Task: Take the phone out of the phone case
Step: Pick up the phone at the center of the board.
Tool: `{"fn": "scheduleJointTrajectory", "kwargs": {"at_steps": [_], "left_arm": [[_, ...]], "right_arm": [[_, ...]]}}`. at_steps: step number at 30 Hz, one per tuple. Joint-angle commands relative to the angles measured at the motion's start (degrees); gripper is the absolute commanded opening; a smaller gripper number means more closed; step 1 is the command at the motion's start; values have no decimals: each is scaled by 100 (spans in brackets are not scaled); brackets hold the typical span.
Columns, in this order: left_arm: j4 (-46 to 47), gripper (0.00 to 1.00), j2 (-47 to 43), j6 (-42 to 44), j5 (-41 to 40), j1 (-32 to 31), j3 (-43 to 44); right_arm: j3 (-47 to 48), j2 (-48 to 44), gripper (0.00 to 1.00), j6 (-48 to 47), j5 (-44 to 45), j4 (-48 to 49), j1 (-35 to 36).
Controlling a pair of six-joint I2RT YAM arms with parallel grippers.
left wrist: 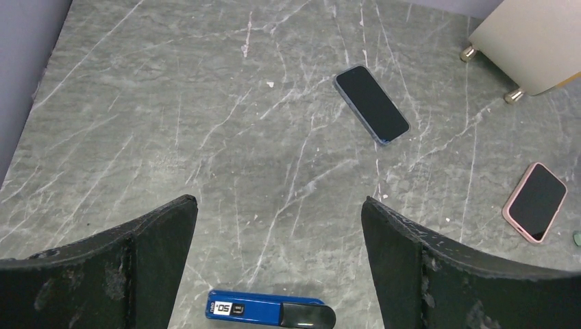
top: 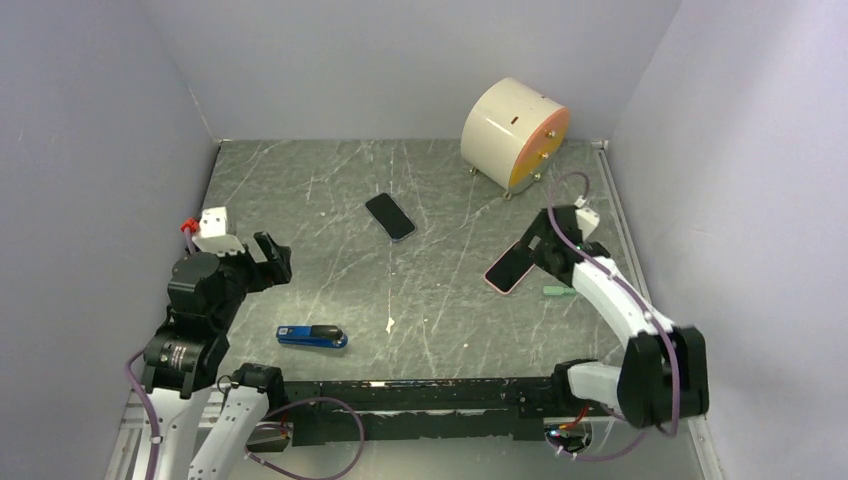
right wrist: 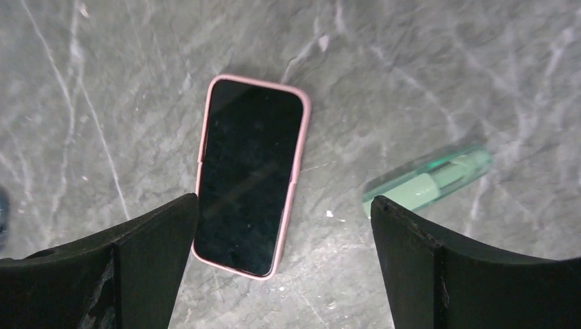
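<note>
A phone in a pink case (top: pixel 510 268) lies flat, screen up, at the right of the table; it also shows in the right wrist view (right wrist: pixel 249 175) and the left wrist view (left wrist: pixel 536 202). My right gripper (top: pixel 535 250) hovers just above it, open and empty, its near end between my fingers (right wrist: pixel 144 253). A second phone in a dark blue case (top: pixel 390 216) lies mid-table, also in the left wrist view (left wrist: pixel 371 103). My left gripper (top: pixel 272 262) is open and empty at the left, away from both phones.
A blue and black stapler-like tool (top: pixel 311 336) lies near the front left. A pale green pen (top: pixel 558 291) lies right of the pink phone. A cream drum with an orange face (top: pixel 515 133) stands at the back right. Walls close in on three sides.
</note>
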Motion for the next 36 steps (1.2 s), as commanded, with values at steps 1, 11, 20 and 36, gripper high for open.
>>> {"fn": "scheduleJointTrajectory", "kwargs": {"at_steps": [1, 11, 20, 36], "left_arm": [[141, 95, -204, 104, 140, 31, -61], [206, 95, -378, 84, 265, 32, -169], [238, 95, -406, 89, 342, 32, -193], [357, 95, -185, -11, 863, 32, -210]], "right_arm": [[485, 720, 99, 397, 512, 58, 464], [1204, 2040, 99, 771, 738, -52, 791], [1328, 2721, 99, 816, 790, -93, 790], [1248, 3167, 94, 412, 235, 58, 1152]]}}
